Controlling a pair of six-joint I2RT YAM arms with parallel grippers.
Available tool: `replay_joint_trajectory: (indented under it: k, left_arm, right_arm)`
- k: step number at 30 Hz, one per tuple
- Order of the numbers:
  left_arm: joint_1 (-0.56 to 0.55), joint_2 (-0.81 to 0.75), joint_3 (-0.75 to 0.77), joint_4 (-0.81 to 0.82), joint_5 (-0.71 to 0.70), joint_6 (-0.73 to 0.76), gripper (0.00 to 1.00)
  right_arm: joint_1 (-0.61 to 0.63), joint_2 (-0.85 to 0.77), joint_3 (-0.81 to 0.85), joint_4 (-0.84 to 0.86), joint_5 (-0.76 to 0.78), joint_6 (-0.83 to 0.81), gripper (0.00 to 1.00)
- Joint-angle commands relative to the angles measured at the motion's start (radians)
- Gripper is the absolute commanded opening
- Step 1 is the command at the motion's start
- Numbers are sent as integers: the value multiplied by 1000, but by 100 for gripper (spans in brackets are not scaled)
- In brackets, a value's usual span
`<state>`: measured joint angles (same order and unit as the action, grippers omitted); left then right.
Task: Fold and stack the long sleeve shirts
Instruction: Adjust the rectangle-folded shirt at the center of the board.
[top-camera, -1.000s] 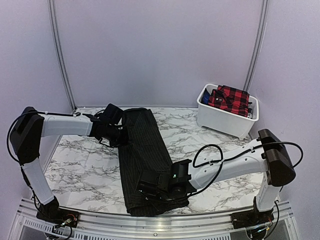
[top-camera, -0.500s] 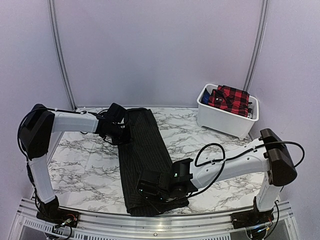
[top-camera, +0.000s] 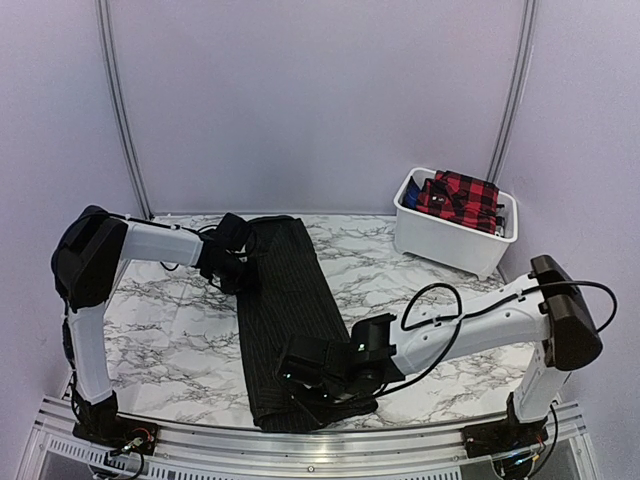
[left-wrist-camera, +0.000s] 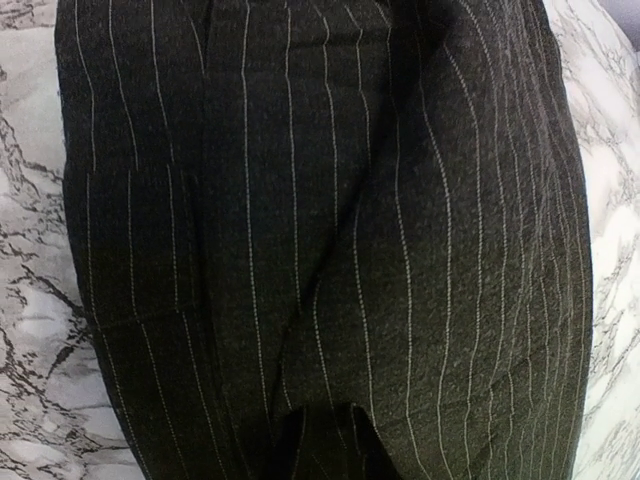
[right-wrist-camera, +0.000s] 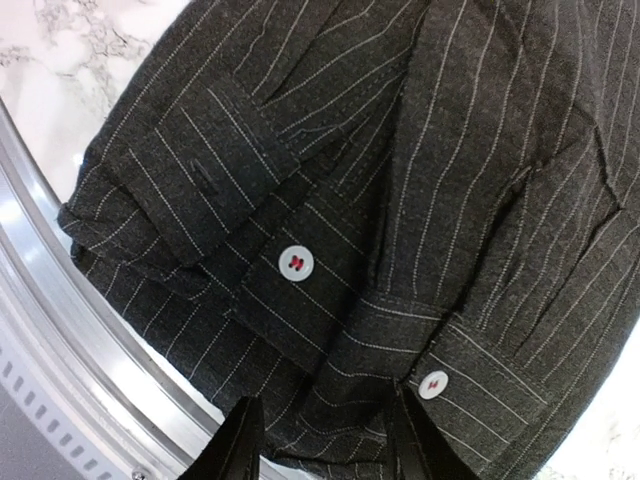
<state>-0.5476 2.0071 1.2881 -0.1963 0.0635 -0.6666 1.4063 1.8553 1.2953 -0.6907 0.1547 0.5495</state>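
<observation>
The black pinstriped shirt (top-camera: 290, 300) lies folded into a long narrow strip running from the far edge to the near edge of the table. My left gripper (top-camera: 245, 275) sits low on the strip's left edge near its far end. In the left wrist view the cloth (left-wrist-camera: 350, 200) fills the frame, and the gripper (left-wrist-camera: 335, 445) has its dark fingers close together with a ridge of cloth between them. My right gripper (top-camera: 300, 378) is open just over the near end. In the right wrist view, this gripper (right-wrist-camera: 325, 445) straddles a buttoned cuff (right-wrist-camera: 300, 265).
A white bin (top-camera: 440, 240) at the back right holds the red-and-black plaid garment (top-camera: 458, 195). The marble table (top-camera: 170, 330) shows on both sides of the strip. A metal rail (top-camera: 300, 445) runs along the near edge, close under the right gripper; it also shows in the right wrist view (right-wrist-camera: 60, 350).
The left arm's upper links have swung rightward while its gripper stayed at the shirt's left edge. The right gripper has edged slightly along the near end. The shirt looks the same.
</observation>
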Motion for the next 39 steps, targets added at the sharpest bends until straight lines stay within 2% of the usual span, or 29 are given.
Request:
replay_joint_trajectory:
  k: [1,7,14,19,25,33,39]
  left_arm:
    - [6,-38,52,-24,-19,50,15]
    - [6,-63,117,33,20,74,16]
    - [15,106,283,46,45,93,15]
    - [66,273,436,46,43,91,15]
    - [125,420,574,41,115,54,13]
    - [134,423,633,41,183,82,17]
    - [131,318,595,40,193,105,21]
  right_arm:
    - [-51,-137,-53,109,-23,18,42]
    - [-155,-303,-208,355,-102,59,45]
    - [-278,-380,-374,585,-244,104,45]
    - [-300,-392,-437,647,-275,130,45]
    - [-300,-420,-507,683,-278,177,45]
    - [-300,-423,-546,727,-289,190,45]
    - [-343,-365,-476,745,-343,147,45]
